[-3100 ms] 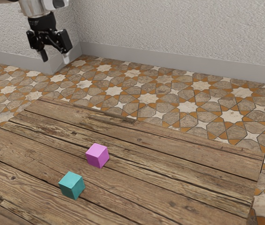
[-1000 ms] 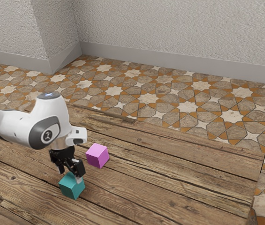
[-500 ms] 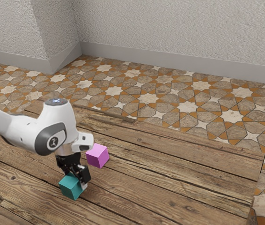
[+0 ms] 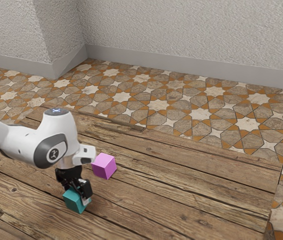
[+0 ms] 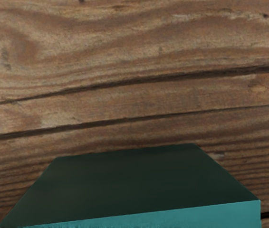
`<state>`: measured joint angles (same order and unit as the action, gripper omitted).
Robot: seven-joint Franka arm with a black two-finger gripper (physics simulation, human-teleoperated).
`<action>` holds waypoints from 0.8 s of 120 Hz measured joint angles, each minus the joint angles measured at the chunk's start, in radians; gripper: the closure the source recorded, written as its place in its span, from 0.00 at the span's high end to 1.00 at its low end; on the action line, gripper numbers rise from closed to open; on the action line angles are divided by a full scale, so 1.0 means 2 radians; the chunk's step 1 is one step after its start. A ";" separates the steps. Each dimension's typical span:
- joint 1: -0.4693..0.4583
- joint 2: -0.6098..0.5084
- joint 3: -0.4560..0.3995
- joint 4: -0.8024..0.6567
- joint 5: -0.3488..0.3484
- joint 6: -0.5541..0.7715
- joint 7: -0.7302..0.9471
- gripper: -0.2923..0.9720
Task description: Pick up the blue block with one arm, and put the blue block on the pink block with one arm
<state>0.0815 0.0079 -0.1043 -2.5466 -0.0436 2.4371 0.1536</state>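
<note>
The blue block (image 4: 70,201), teal in colour, rests on the wooden table (image 4: 181,190) near its front. My gripper (image 4: 77,199) has come down over it from above. Its black fingers stand either side of the block, and the gripper is open. One white fingertip (image 4: 85,201) shows at the block's side toward the exterior view's right. In the wrist view the block's top (image 5: 134,185) lies big and dark just under my hand. The pink block (image 4: 104,166) sits on the table a little behind and to the exterior view's right of my gripper, apart from it.
The table's far edge (image 4: 146,129) borders a patterned tile floor (image 4: 191,105); its edge at the exterior view's right (image 4: 276,200) drops to the same floor. Bare planks stretch to the right of both blocks. My white arm (image 4: 26,142) reaches in from the left.
From high at the upper left my arm swung down over the blue block. In the last half second my hand sank lower, so its fingers now straddle the block. Neither block moved.
</note>
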 joint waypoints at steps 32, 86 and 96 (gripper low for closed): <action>0.014 0.001 0.000 0.000 0.002 0.001 0.000 0.53; 0.018 -0.026 0.000 0.052 0.021 -0.030 -0.015 0.50; 0.016 -0.031 -0.001 0.091 0.029 -0.055 -0.017 0.50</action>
<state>0.1139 -0.0543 -0.1070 -2.3642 0.0137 2.3272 0.1194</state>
